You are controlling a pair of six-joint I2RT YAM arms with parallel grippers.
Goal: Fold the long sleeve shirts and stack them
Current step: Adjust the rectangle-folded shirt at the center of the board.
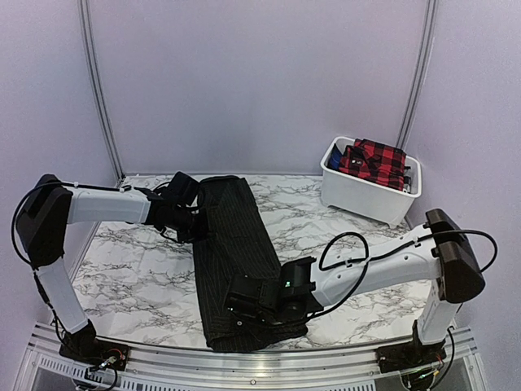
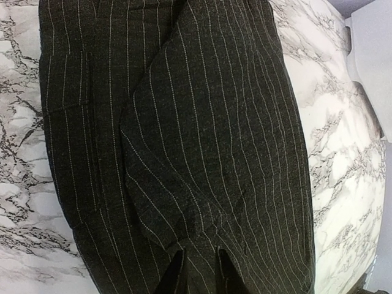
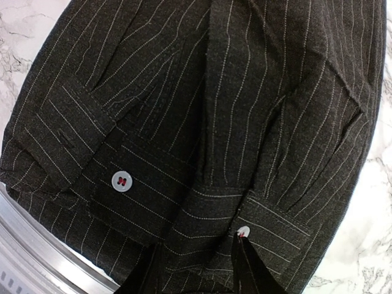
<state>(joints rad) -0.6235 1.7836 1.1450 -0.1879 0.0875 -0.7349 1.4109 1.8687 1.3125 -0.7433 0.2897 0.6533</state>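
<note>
Cloth fills both wrist views: the black pinstriped shirt (image 1: 236, 236) lies folded into a long narrow strip on the marble table (image 1: 138, 269), running from the far middle down to the near edge between the two arms.

The left gripper (image 1: 195, 221) sits at the strip's far left edge. In its own wrist view its fingers stand close together, hovering over the shirt with nothing between them.

The right gripper (image 1: 236, 303) rests low on the near end of the strip. Its fingers stand partly apart, astride a cuff (image 3: 208, 214). Whether they actually pinch it cannot be told. A pale button (image 3: 122, 180) with red thread shows on the neighbouring cuff to the left, and a second button (image 3: 243, 231) peeks out just at the tip of the right-hand finger.

Well apart, at the far right corner of the table, a white bin (image 1: 358, 195) holds a red plaid shirt (image 1: 374, 159).
</note>
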